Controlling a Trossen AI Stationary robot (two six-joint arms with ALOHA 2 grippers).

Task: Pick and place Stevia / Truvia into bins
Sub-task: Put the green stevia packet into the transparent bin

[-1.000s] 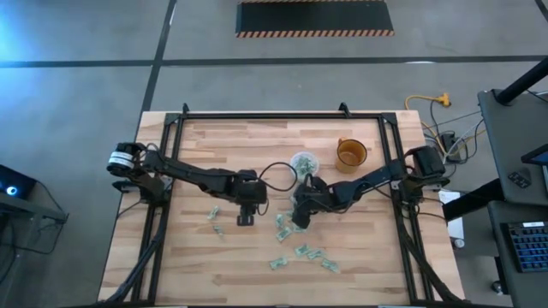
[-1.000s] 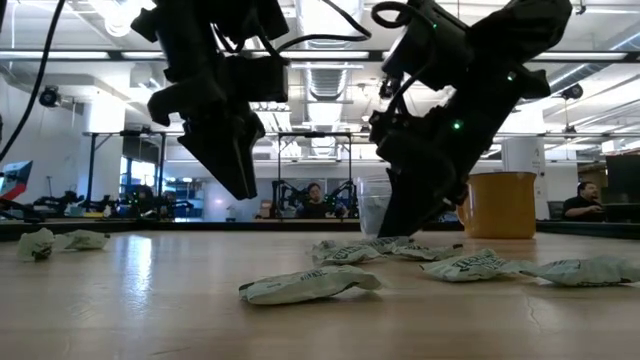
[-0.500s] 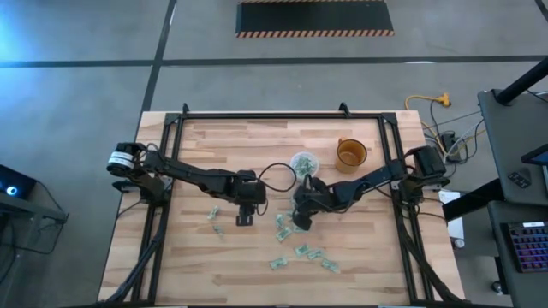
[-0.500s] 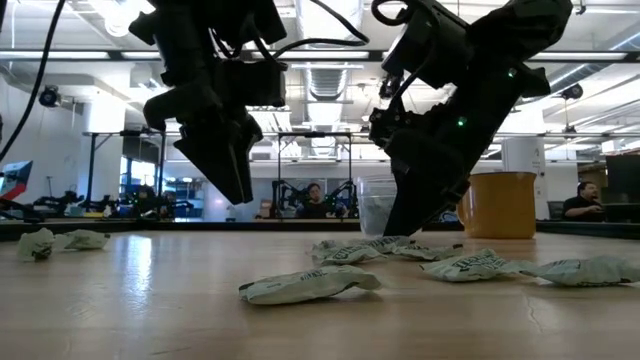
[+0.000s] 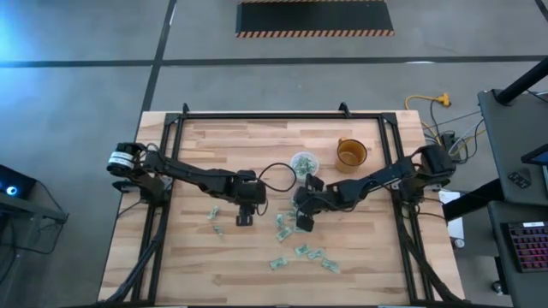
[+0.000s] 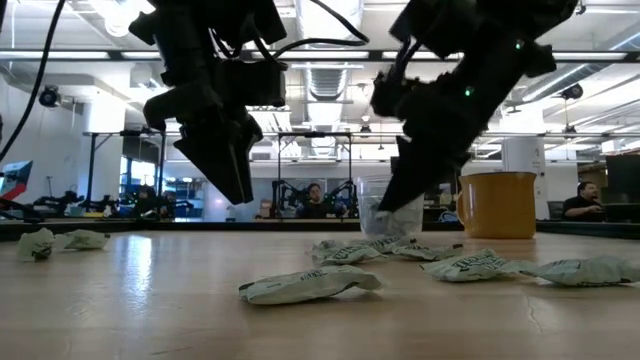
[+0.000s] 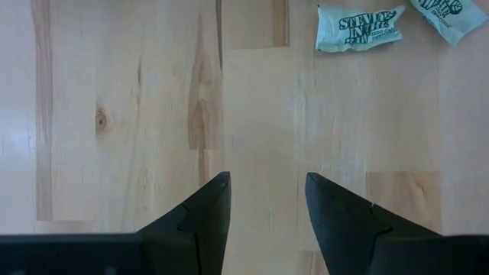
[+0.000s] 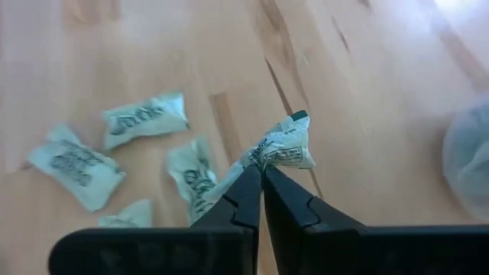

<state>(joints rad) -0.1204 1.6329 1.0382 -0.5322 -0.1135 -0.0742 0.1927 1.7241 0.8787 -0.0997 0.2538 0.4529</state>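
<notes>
1 Stevia sachet (image 8: 286, 147) now hangs pinched in the right tool (image 8: 262, 174), which has snapped together and lifted off mid-bench; translucent cup (image 5: 302, 162) next. Left tool (image 7: 263, 200) hovers apart.

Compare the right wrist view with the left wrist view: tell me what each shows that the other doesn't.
Only the right wrist view shows the right gripper pinching a crumpled sachet above the table, with the clear cup at the picture's edge.

Only the left wrist view shows the left gripper, fingers apart and empty, over bare wood, with a printed sachet lying flat beyond it.

Both show the wooden table and loose green-and-white sachets lying on it.
</notes>
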